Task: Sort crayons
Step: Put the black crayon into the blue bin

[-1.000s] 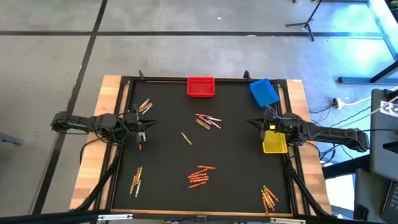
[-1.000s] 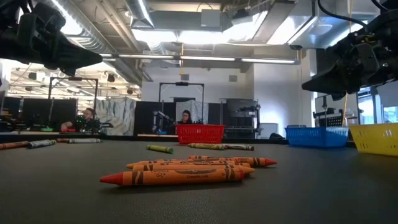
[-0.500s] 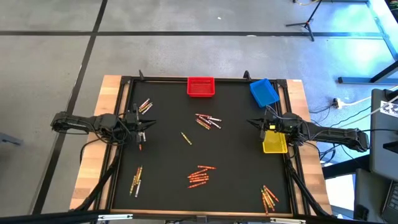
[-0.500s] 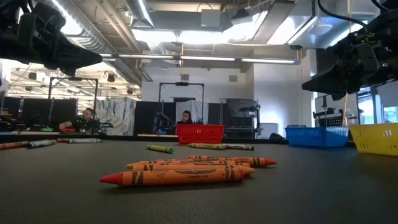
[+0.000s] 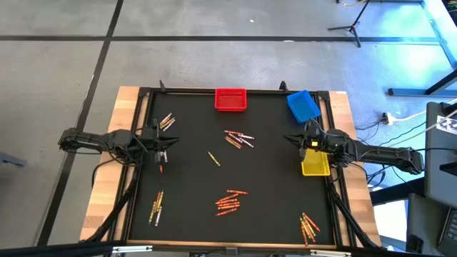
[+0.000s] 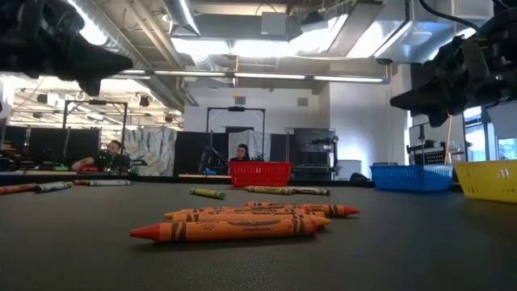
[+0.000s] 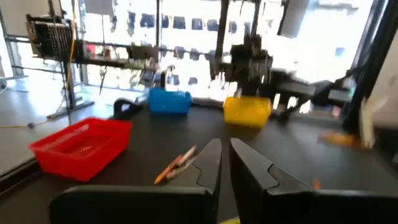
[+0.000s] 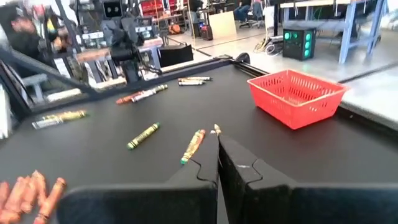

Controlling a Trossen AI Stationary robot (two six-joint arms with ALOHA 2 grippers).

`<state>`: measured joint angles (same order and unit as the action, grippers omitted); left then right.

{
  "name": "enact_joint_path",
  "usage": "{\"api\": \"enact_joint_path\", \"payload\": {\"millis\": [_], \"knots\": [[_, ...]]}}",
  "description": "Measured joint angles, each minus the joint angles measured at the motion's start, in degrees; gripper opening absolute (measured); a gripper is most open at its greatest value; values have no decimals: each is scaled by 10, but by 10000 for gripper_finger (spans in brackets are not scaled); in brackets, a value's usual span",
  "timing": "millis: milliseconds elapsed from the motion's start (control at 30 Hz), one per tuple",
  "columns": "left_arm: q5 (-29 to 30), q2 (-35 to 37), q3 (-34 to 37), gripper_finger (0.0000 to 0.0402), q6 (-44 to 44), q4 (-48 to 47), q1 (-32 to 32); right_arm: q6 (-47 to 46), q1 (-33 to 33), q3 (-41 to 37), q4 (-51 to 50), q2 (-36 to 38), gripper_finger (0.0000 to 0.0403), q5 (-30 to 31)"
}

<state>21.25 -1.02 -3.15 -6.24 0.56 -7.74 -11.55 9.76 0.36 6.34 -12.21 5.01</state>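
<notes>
Crayons lie flat on the black table in several loose groups: near the centre, a single one, an orange-red pile toward the near side, which is closest in the low view, and groups at far left, near left and near right. My left gripper hovers above the table's left side, its fingers almost together and empty. My right gripper hovers at the right side by the yellow bin, shut and empty.
A red bin stands at the far edge's middle, a blue bin at the far right, and a yellow bin at the right edge under my right arm. A raised frame rims the table. People sit in the room beyond.
Both arms have stirred: in the low view my left gripper has risen a little and my right gripper has edged slightly up. The crayons and bins have kept their places.
</notes>
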Motion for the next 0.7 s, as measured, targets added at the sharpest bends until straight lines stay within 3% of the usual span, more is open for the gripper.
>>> {"api": "enact_joint_path", "payload": {"millis": [167, 333, 500, 700], "knots": [[-17, -8, 0, 25, 5, 47, 0, -5, 0, 0, 45, 0, 5, 6], [-21, -67, 12, 25, 16, 138, 0, -2, 0, 10, 75, -31, 5, 36], [-1, -138, 20, 25, 30, 199, 1, 28, 0, 66, 75, -135, 5, 75], [16, -197, 20, 25, 63, 258, 15, 63, 0, 159, 61, -294, 5, 71]]}}
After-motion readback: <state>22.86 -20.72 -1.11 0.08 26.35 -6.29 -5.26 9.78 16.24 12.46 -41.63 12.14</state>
